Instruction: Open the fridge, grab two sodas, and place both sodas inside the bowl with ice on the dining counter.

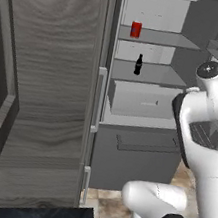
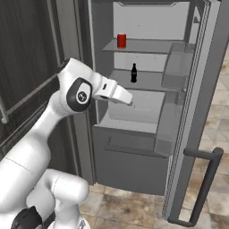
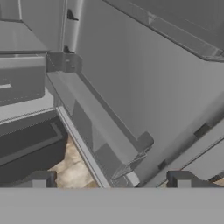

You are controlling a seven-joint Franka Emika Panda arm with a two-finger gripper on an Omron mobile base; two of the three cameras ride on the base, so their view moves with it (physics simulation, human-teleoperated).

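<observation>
Fridge (image 2: 134, 112): tall dark grey appliance, standing open; pale interior with grey shelves. Its door (image 2: 192, 112) is swung out on the right of the cabinet, edge-on in the right base view, with see-through bins on the inner face and a long bar handle (image 2: 203, 188) low on the outer side. This is my landmark for all that follows.

Red can (image 1: 135, 29): short, upright, on the upper shelf inside the fridge, toward the left of that shelf. Also seen in the right base view (image 2: 121, 40).

Dark bottle (image 1: 138, 64): slim, upright, on the shelf just below the can's shelf, slightly right of the can.

Drawer (image 1: 140, 99): pale grey, directly under the bottle's shelf. Beneath it, a dark grey lower front (image 1: 132, 161) with a wide bar pull.

Wood-grain panel (image 1: 49, 85): left of the fridge opening, touching its frame.

My pincer (image 3: 109, 181): released, jaws spread wide, nothing between them. In the hand view my two dark fingertips (image 3: 37, 179) frame the inner face of the fridge door and one of its bins, with the lower front and a strip of tan floor to the left.

Relation to the sodas: both stand on shelves deep inside the fridge, well apart from my pincer, which faces the door rather than the shelves. I touch neither.
</observation>
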